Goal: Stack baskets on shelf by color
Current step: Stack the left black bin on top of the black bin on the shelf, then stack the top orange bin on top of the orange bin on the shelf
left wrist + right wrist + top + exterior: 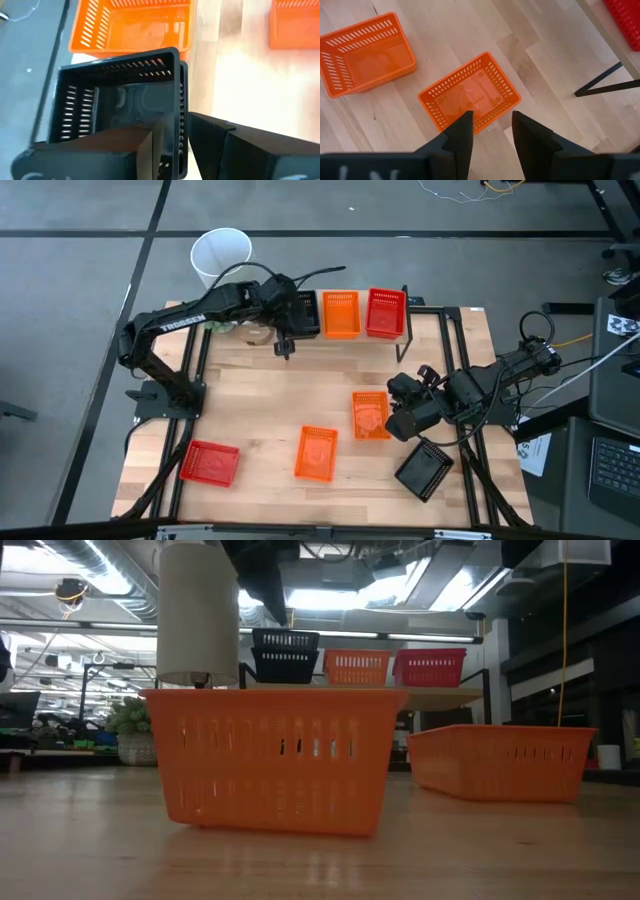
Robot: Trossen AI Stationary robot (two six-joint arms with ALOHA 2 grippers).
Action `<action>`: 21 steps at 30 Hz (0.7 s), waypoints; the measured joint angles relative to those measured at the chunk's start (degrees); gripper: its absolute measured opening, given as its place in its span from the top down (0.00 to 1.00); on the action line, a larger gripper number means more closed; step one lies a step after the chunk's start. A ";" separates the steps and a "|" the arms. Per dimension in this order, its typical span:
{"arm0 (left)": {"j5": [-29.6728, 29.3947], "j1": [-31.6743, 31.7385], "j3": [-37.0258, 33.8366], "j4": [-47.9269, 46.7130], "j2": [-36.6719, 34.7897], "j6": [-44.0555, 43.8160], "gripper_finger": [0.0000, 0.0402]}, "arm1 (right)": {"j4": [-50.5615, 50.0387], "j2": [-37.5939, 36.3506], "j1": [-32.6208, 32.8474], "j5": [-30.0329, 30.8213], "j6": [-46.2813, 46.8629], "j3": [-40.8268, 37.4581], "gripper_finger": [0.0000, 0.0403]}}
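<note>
Left gripper [285,345]: is being held at the black end of the shelf, its fingers [220,150] set astride the near wall of the upper black basket [120,105], part open around that wall.
Right gripper [490,131]: is being held open above the table, just beside the near edge of an orange basket [470,95], with nothing between the fingers.
Shelf [420,315]: is being occupied along the far edge of the table by a black stack [303,313], one orange basket [341,314] and one red basket [386,312], side by side.
Table surface [260,395]: light wood planks are being shared by two loose orange baskets [317,453], one red basket [209,463] near the left front corner and one black basket [424,469] near the right front.
White cylinder [221,254]: is being kept beyond the table's far left corner.
Room: grey floor tiles are being shown around the table; ceiling ducts, strip lights and benches with clutter are being shown behind the shelf in the low view.
</note>
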 joint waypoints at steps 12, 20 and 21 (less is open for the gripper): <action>-4.65 -1.26 -0.17 -1.71 2.10 0.85 0.80 | -0.02 0.00 0.00 0.07 0.00 0.00 0.67; -4.69 -1.52 -0.15 -1.34 1.57 0.81 0.80 | -0.02 0.00 0.00 0.05 0.03 0.00 0.67; -4.66 -1.57 -0.15 -1.43 0.92 0.64 0.80 | -0.02 0.00 -0.02 0.04 0.04 0.00 0.67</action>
